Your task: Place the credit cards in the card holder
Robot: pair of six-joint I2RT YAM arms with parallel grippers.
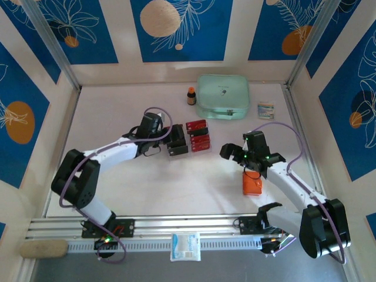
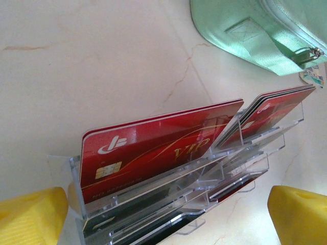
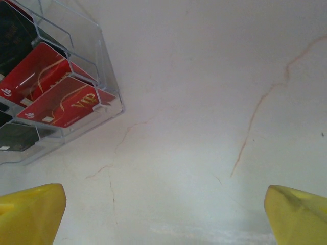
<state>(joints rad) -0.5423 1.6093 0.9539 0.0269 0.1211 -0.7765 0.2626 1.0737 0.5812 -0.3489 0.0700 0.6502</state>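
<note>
So the table (image 1: pixel 147 188) is a pale marble-look top with thin brownish veins. Along the upper middle of the frame sits a mint-green zip pouch (image 1: pixel 222 96), with a little brown bottle (image 1: pixel 191 96) just left of it and a small colourful packet (image 1: pixel 265 110) to its right. A clear plastic tray (image 1: pixel 179 150) sits dead centre, and the orange wallet (image 1: pixel 252 185) lies lower right.
</note>
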